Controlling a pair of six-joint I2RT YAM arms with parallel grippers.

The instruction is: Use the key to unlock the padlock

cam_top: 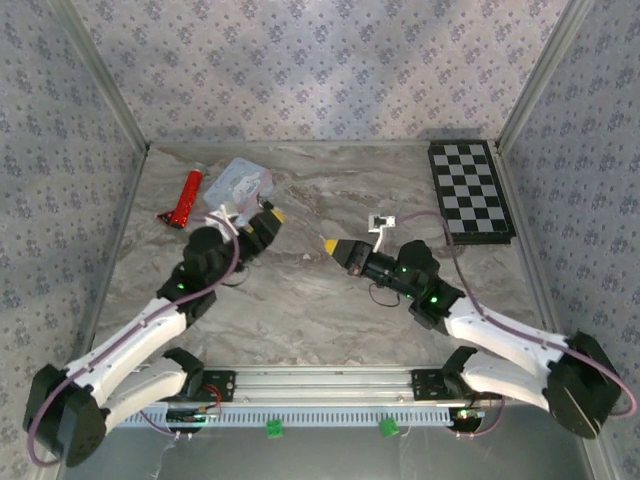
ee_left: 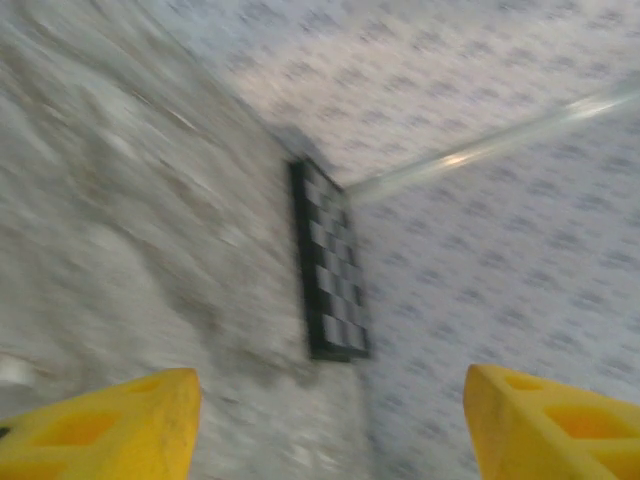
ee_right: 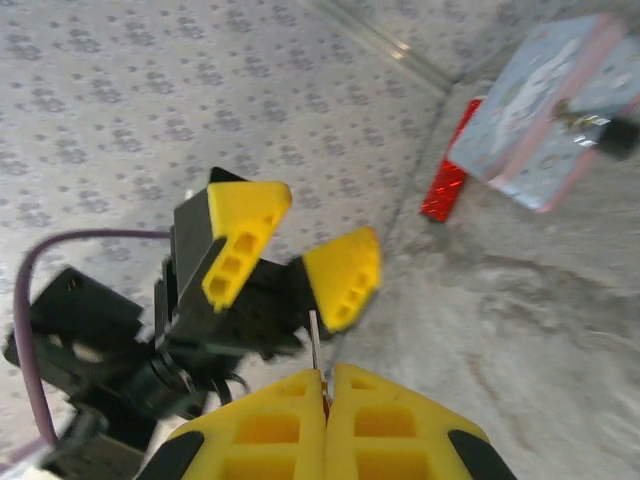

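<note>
- At centre of the table (cam_top: 300, 300), right gripper (cam_top: 330, 245) pinched together on a thin metal sliver, likely the key (ee_right: 314, 342).
- At its 10 o'clock, left gripper (cam_top: 272, 217) spread apart, holding nothing.
- Risk: key twisting or slipping in so slight a pinch; padlock (ee_right: 612, 138) unheld, apt to skid when pushed.
- Further out, same 10 o'clock line, on the pastel tin (cam_top: 243, 180): that padlock, tiny, dark, blurred.

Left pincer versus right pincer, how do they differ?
The left pincer stands open and empty; the right pincer is shut on a thin metal piece, likely the key. The left pincer sits by the tin, the right pincer mid-table. Both have yellow fingers and face each other.
</note>
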